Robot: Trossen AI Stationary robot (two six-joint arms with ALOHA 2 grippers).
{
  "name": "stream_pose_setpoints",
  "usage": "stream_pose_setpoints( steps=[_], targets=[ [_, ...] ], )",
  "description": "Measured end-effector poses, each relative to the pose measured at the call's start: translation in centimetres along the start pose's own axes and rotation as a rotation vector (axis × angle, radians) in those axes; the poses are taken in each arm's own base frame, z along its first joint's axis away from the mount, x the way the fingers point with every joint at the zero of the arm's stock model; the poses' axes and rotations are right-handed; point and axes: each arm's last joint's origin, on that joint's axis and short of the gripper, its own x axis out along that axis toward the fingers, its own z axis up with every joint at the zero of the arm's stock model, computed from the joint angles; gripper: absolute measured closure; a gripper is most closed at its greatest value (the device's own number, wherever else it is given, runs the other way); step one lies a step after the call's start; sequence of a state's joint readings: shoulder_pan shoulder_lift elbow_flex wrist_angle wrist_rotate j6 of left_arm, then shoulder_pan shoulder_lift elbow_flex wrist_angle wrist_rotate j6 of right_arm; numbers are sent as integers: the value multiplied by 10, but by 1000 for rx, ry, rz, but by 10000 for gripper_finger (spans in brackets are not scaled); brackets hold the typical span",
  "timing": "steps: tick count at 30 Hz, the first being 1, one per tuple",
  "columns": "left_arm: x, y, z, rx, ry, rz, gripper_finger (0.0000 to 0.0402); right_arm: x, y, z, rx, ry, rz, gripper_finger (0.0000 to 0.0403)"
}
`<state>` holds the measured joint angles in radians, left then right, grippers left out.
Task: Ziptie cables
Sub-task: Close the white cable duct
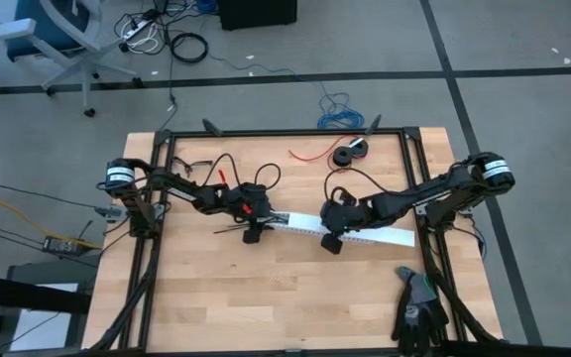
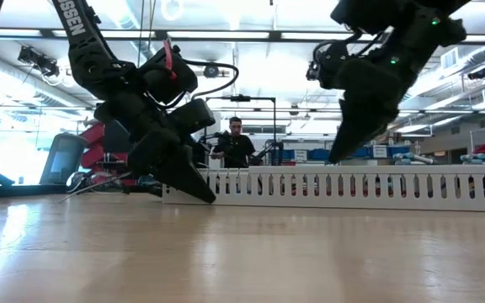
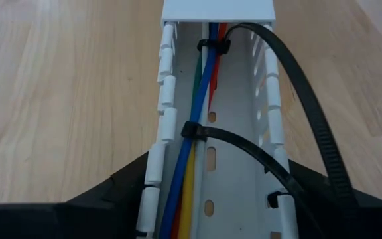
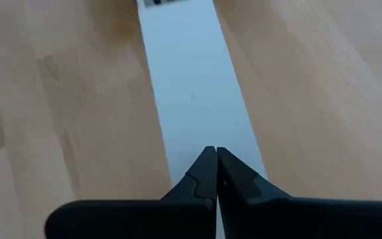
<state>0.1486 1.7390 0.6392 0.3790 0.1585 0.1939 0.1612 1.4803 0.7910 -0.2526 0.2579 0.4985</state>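
The right claw (image 4: pixel 211 154) is pinched closed above the white duct's lid (image 4: pixel 184 79). The left claw (image 1: pixel 253 231) sits at the duct's open end over the zip-tied cables (image 3: pixel 197 126); it is part open.

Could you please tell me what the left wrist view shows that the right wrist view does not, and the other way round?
Only the left wrist view looks into the open white slotted duct: the cables run along its floor, with two black zip ties looped round them, their long tails trailing out.

Only the right wrist view shows a long stretch of the duct's plain white cover from above, with the right claw shut over it, and nothing of the cables.

Both show the wooden table beside the white duct.
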Motion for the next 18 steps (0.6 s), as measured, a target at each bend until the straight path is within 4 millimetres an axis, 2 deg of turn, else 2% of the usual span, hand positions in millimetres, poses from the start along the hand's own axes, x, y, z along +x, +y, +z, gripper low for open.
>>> stream_pose_setpoints(
  steps=[4,10,14,18],
  targets=[
    [0,0,0,2,-1,1,145,6,5,-4,44,31,26,403],
    [0,0,0,3,-2,0,145,46,4,6,55,-24,109,403],
    [0,0,0,-11,-4,0,145,56,-1,14,25,-100,141,403],
    [0,0,0,-17,-8,5,145,57,-4,20,-4,-150,143,403]
  ],
)
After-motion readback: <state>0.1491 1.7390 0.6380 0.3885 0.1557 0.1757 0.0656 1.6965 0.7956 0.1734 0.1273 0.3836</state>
